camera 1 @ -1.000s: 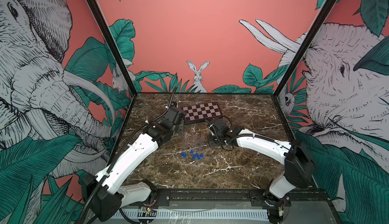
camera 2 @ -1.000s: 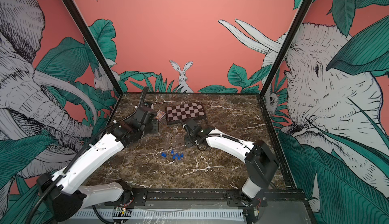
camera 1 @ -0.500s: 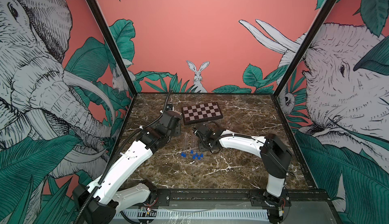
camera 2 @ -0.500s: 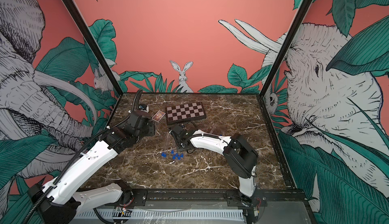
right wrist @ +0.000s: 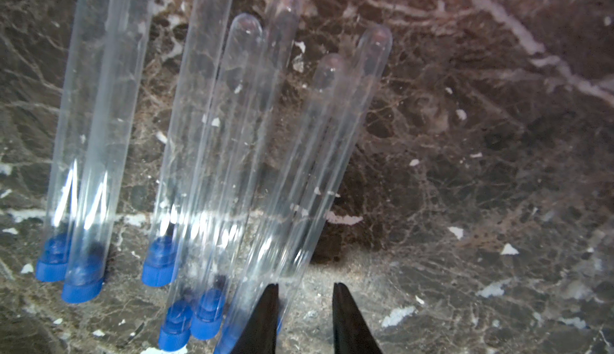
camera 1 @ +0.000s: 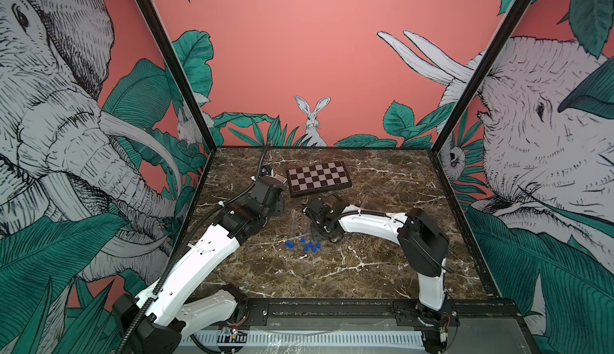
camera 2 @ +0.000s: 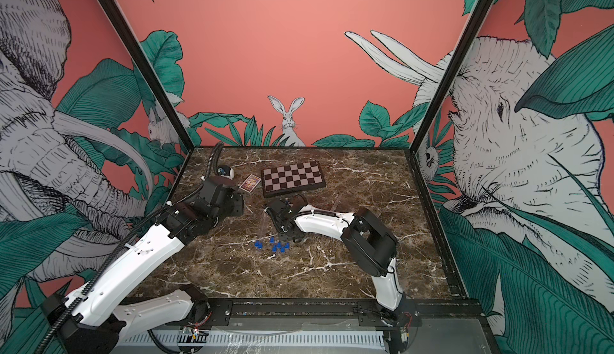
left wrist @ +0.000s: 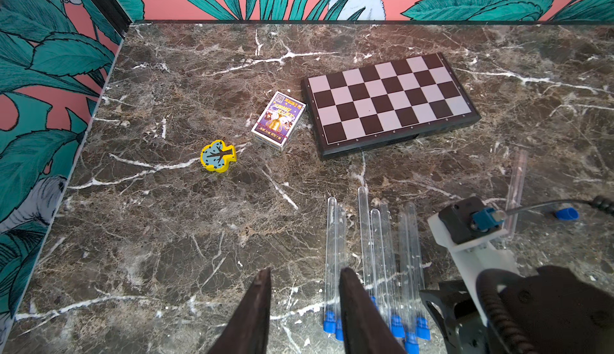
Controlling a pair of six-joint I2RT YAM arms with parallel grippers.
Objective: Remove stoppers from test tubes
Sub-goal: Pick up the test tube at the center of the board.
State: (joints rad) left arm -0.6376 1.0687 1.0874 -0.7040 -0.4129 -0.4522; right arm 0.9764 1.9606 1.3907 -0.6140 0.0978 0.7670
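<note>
Right wrist view shows you the right gripper (right wrist: 305,286) low over the marble table (right wrist: 481,169). Its jaws are parted with only bare marble in the gap, so it holds nothing, though one finger (right wrist: 262,319) overlaps the capped end of the nearest of the test tubes (right wrist: 232,136). These lie flat, side by side and partly overlapping, and every tube end you can see is plugged by one of the blue stoppers (right wrist: 83,282). In both top views the cluster sits near the table's middle, stopper ends toward 6 o'clock and rounded ends toward 12 o'clock, where the chessboard (camera 1: 318,179) lies. The right gripper comes in from 3 o'clock of the cluster. Your left gripper (left wrist: 305,271) is at about 10 o'clock of it, jaws apart and empty. In the left wrist view a lone tube (left wrist: 516,183) lies apart from the rest, toward 2 o'clock of the cluster, with a loose stopper (left wrist: 566,214) on the marble near it. A card box (left wrist: 278,119) lies just at 9 o'clock of the chessboard, and a yellow toy piece (left wrist: 217,156) lies farther toward 9 o'clock.
</note>
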